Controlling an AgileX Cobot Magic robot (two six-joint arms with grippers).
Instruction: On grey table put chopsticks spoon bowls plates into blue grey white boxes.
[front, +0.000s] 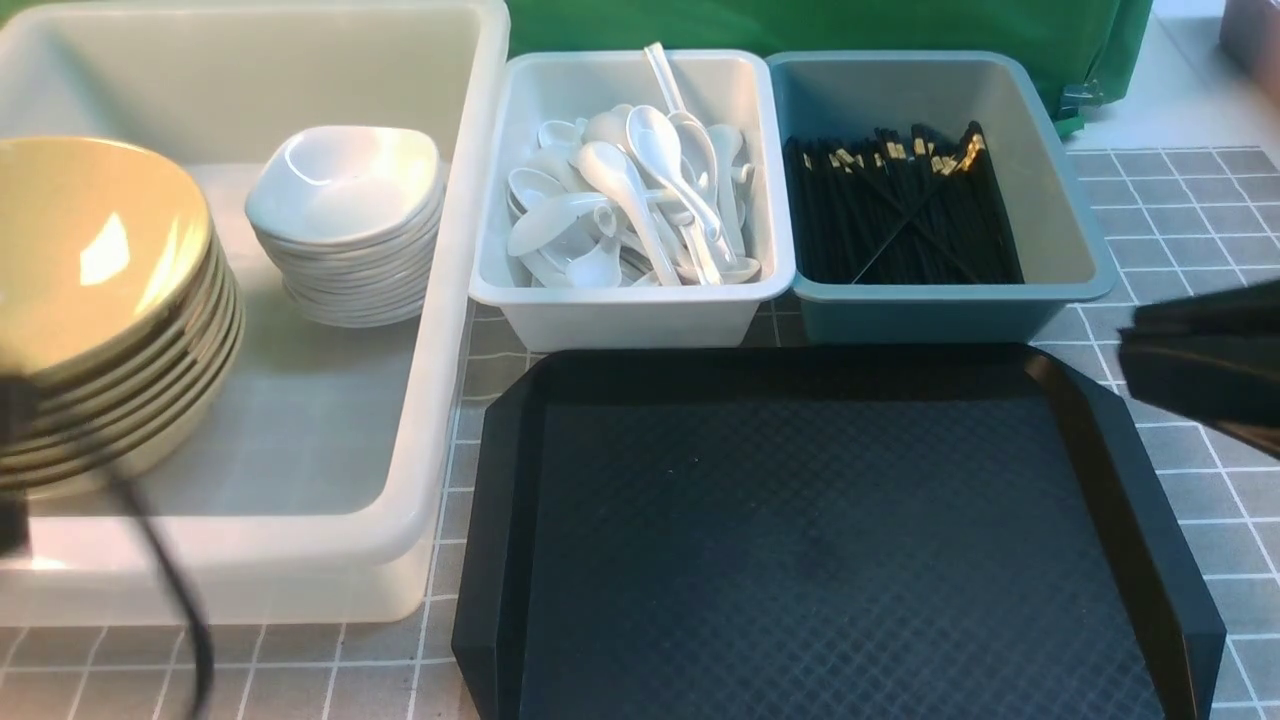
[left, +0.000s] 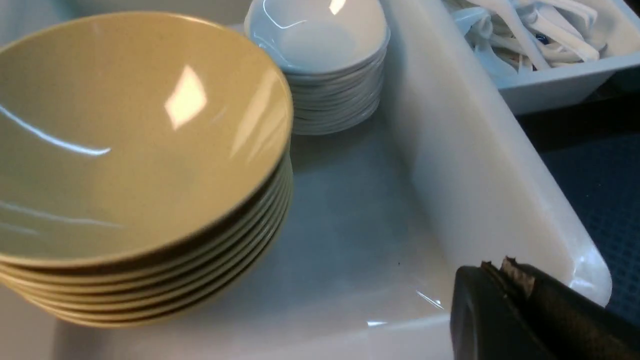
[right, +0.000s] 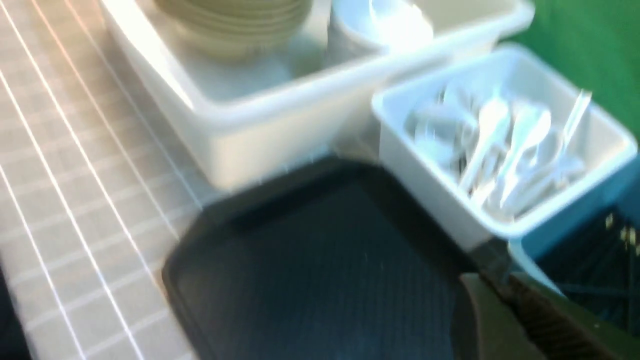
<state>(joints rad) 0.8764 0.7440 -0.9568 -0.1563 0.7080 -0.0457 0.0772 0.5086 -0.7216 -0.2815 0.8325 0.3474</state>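
A big white box (front: 440, 330) at the left holds a stack of tan bowls (front: 90, 260) and a stack of white plates (front: 345, 215). A small white box (front: 640, 310) holds white spoons (front: 640, 195). A blue-grey box (front: 950, 300) holds black chopsticks (front: 900, 215). My left gripper (left: 500, 272) is shut and empty, over the big box's near corner beside the bowls (left: 140, 150). My right gripper (right: 492, 287) is shut and empty, above the black tray's (right: 320, 270) edge near the chopstick box. It shows blurred at the right in the front view (front: 1135, 355).
A black tray (front: 820, 540) lies on the grey tiled table (front: 1190, 210) in front of the two small boxes. A green sheet (front: 850, 25) hangs behind the boxes. A dark cable (front: 165, 570) crosses the big box's front at the left.
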